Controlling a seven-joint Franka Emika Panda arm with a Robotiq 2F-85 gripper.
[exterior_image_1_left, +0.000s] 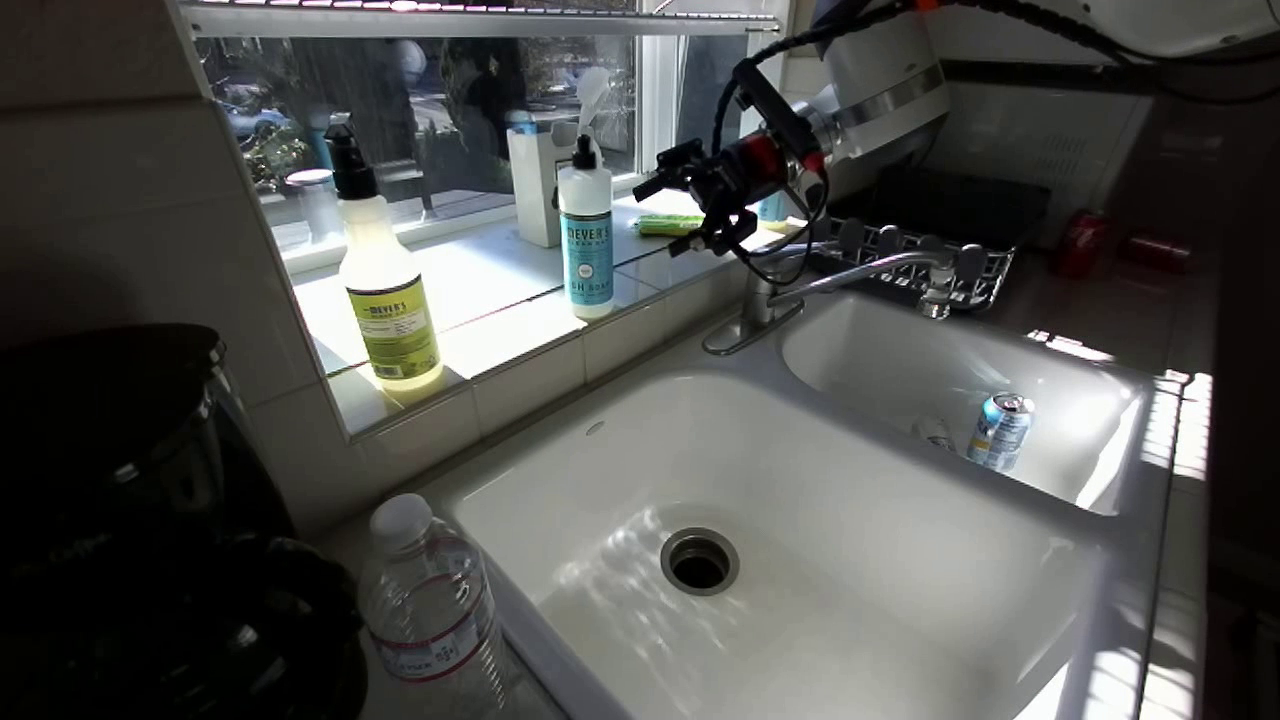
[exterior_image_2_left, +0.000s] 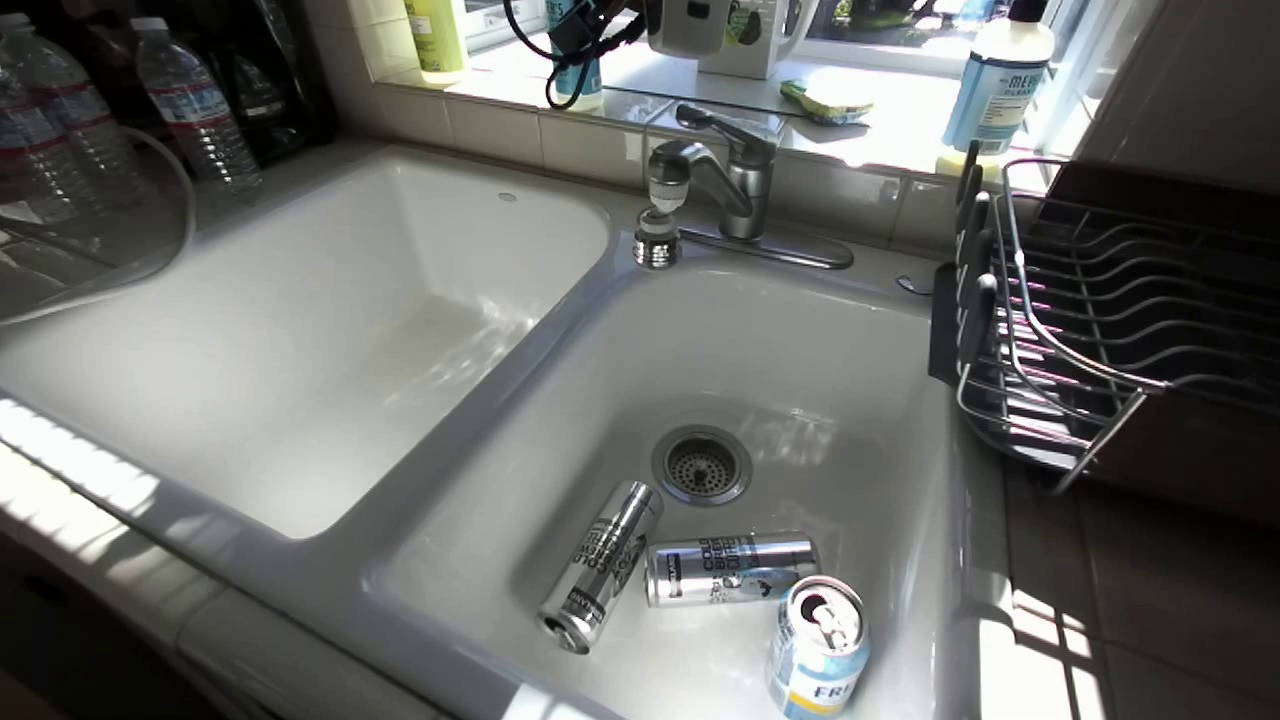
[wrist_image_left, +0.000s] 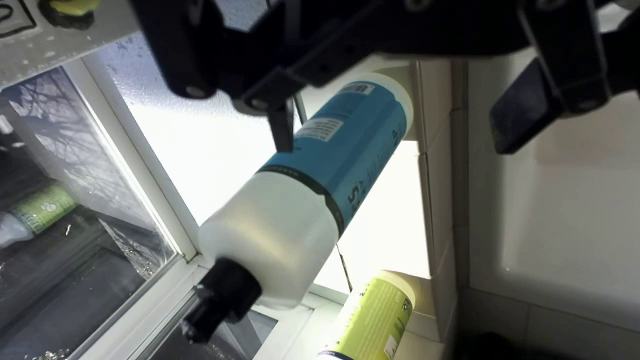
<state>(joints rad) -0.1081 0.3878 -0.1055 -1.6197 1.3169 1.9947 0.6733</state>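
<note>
The fingers (wrist_image_left: 525, 107) are black. The soap bottle (wrist_image_left: 280, 215) wears a blue, black-banded label (wrist_image_left: 355, 135); another bottle (exterior_image_1_left: 390, 310), a yellow-green one.

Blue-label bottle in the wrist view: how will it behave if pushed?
The blue-label bottle looks tall and narrow, so a high push might tip it. Its rounded body would likely roll if toppled. Smooth-looking sides may be slippery.

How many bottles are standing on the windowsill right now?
3 show on the windowsill: a yellow-green bottle at one end, a blue bottle along from it, and a second blue bottle near the dish rack. The arm may hide others.
</note>
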